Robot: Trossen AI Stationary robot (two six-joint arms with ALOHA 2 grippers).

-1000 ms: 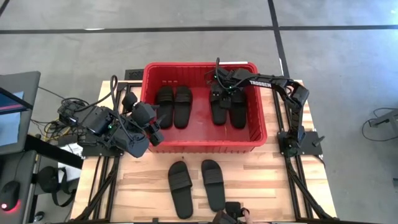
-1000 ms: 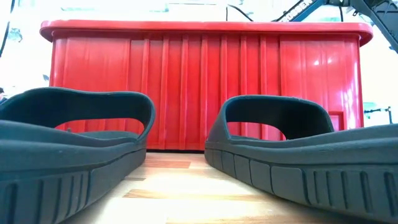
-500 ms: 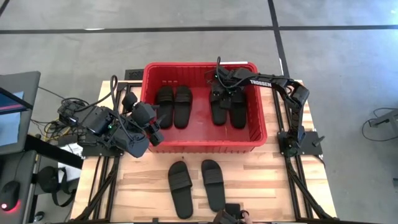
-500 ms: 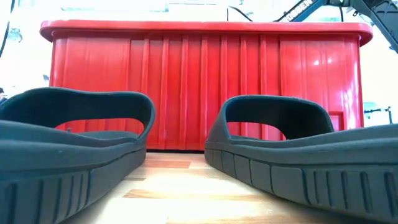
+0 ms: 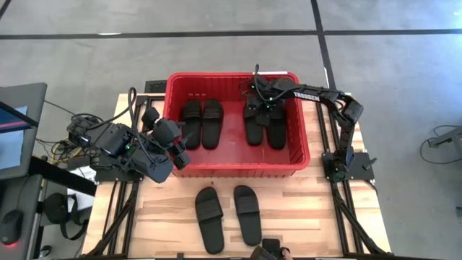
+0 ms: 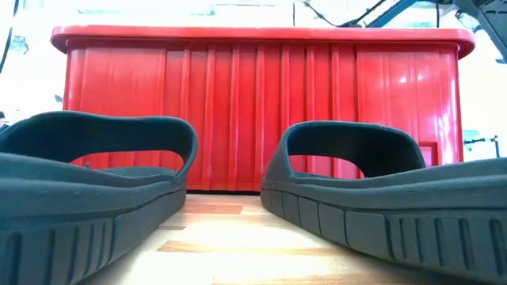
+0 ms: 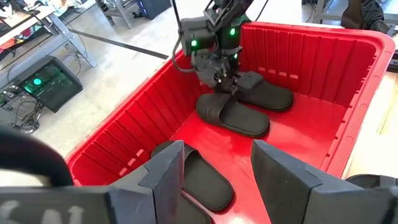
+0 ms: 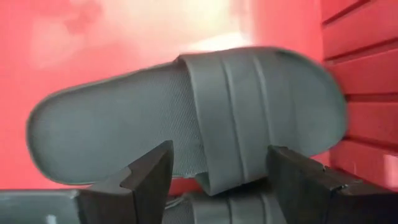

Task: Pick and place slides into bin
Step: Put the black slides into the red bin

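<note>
Overhead, the red bin (image 5: pixel 303 155) sat at the far middle of the wooden surface (image 5: pixel 317 209), with four black slides lying flat inside it. Two of them formed a left pair (image 5: pixel 201 123), side by side, and two more formed a right pair (image 5: pixel 264 126) nearer the bin's right wall. The right gripper (image 5: pixel 260 103) reached in from the right side and hung just above the far end of the right pair; its fingers (image 8: pixel 149 177) stood partly open, and a slide (image 8: pixel 186 115) lay on the red floor with its strap showing between them. In the left wrist view that same gripper (image 7: pixel 222 79) appeared over the two slides at the bin's far side, close to their straps. The left gripper (image 5: pixel 177 153) waited at the bin's left near corner, over the rim, its fingers (image 7: pixel 171 177) spread and holding nothing. Two further slides (image 5: pixel 228 215) lay side by side on the surface in front of the bin, well apart from both arms; at table height they (image 6: pixel 372 194) filled the foreground before the bin's ribbed wall (image 6: pixel 253 111).
</note>
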